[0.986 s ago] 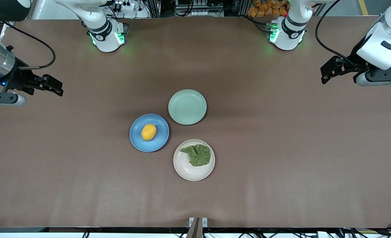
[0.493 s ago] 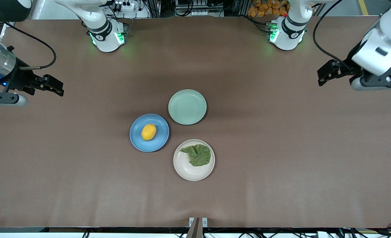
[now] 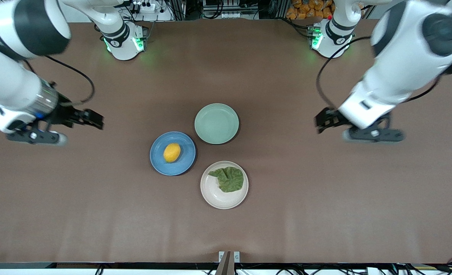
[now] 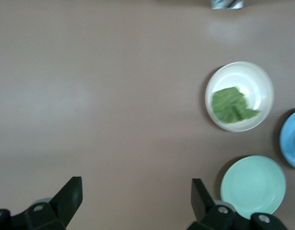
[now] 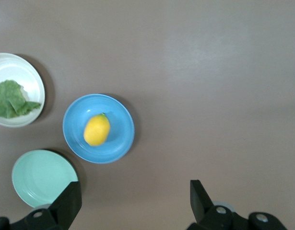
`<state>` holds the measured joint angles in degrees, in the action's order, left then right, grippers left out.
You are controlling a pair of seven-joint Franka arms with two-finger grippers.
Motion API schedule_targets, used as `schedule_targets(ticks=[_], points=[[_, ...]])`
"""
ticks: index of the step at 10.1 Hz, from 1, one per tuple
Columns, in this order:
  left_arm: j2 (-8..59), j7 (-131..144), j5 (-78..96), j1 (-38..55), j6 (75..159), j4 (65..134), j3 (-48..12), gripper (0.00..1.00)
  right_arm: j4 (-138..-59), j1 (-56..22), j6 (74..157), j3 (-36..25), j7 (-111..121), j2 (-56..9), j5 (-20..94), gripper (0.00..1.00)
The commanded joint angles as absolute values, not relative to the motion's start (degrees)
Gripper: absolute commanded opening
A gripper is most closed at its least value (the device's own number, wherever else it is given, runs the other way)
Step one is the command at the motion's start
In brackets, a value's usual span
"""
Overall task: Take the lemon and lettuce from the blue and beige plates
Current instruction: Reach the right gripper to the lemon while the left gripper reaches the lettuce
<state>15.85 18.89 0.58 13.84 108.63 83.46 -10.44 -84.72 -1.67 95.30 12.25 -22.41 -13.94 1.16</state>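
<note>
The lemon (image 3: 171, 152) lies on the blue plate (image 3: 157, 160) in the middle of the table; both also show in the right wrist view, lemon (image 5: 97, 130) and plate (image 5: 119, 143). The lettuce (image 3: 229, 178) lies on the beige plate (image 3: 216, 198), nearer the front camera; it also shows in the left wrist view (image 4: 230, 105) on its plate (image 4: 250, 74). My right gripper (image 3: 96, 121) is open and empty over bare table toward the right arm's end. My left gripper (image 3: 320, 121) is open and empty over bare table toward the left arm's end.
An empty mint-green plate (image 3: 216, 123) sits beside the blue plate, farther from the front camera; it also shows in the left wrist view (image 4: 253, 186) and the right wrist view (image 5: 41, 177). Brown tabletop surrounds the three plates.
Both arms have swung in from the table's ends toward the plates in the middle. Both grippers stay open and empty. The plates, lemon and lettuce have not moved.
</note>
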Motion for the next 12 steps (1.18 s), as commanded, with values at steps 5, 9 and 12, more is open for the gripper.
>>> schedule_targets(ticks=[5,9,12], points=[[38.81,22.94,0.62,25.13,144.8,82.53,-9.76,1.0,-84.28,-8.43,108.35,13.62,-37.7,-32.67,1.14,1.0],[47.18,23.03,0.62,28.82,155.2,82.53,-9.05,1.0,-92.71,-9.32,123.81,13.62,-39.2,-37.34,1.41,1.0],[52.63,23.11,0.62,31.28,161.97,80.61,-9.05,1.0,-93.08,-9.49,125.16,13.71,-39.2,-40.24,1.23,1.0]])
